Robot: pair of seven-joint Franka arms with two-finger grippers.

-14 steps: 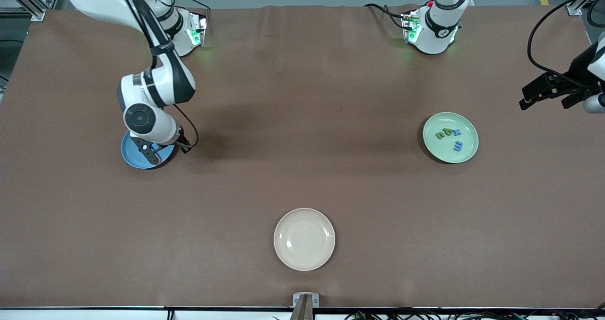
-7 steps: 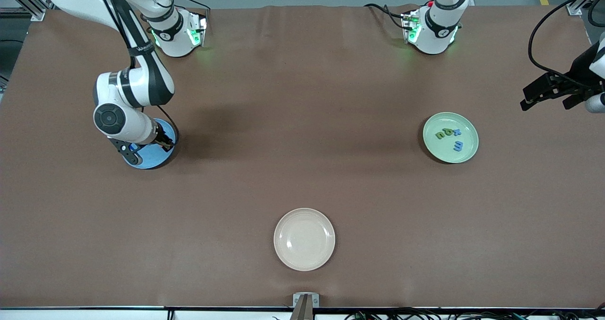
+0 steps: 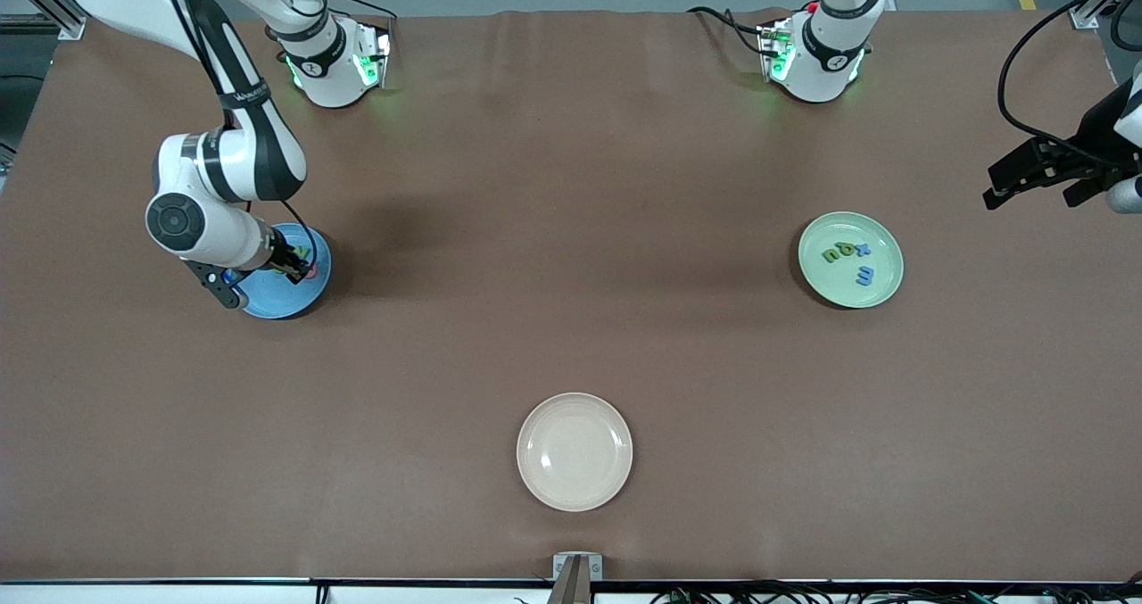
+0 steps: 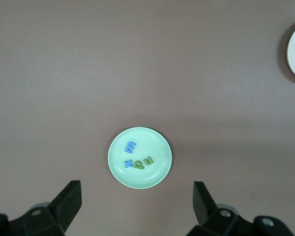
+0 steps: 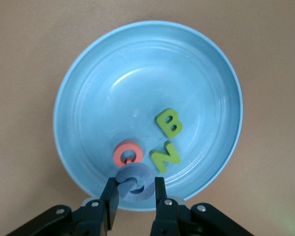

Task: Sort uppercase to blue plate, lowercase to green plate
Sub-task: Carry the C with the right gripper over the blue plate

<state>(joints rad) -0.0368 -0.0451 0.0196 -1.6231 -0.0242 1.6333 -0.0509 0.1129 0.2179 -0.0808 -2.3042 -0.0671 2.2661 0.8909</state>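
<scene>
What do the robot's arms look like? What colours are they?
Both arms are glossy white with rounded joints and black bands. The right arm has a round dark grey cap on one joint and a thin black cable running along it. The bases glow green. Each end effector is black with two fingers: the right end effector and the left end effector. Black cables loop beside the left arm.

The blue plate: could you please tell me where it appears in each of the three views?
Front view: blue plate toward the right arm's end of the table, partly covered by the right arm.
Left wrist view: not in it.
Right wrist view: it fills the middle, under the right pincer.
Shared landmark: the green B lying in it, a green speck in the front view.
</scene>
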